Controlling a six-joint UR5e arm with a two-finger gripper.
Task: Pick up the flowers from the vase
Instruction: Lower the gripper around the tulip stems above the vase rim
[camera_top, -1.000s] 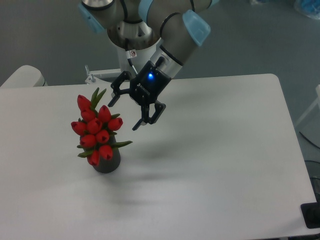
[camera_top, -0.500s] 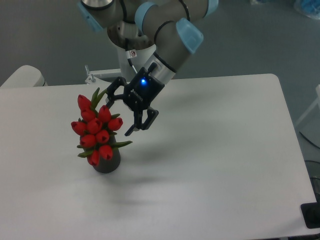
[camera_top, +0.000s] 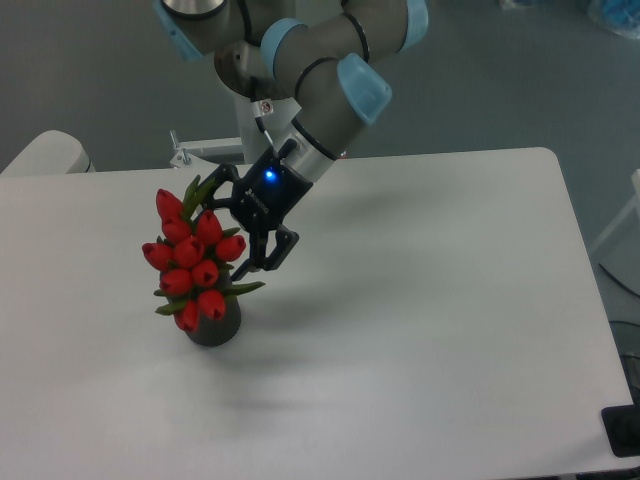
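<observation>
The flowers (camera_top: 192, 258) stand in the vase (camera_top: 214, 325) on the table (camera_top: 430, 300). The gripper (camera_top: 228, 228), fingers spread apart, hangs just right of the buds.

White table (camera_top: 420, 330), grey-blue floor (camera_top: 90, 70) behind, pale rounded seat (camera_top: 45, 152) at left

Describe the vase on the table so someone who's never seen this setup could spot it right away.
Start at the white table and look to its left half, below the robot's hand. The vase is the short, nearly black cylinder there, the only dark thing standing on the tabletop, with a bunch of red tulip flowers rising from its mouth.
</observation>
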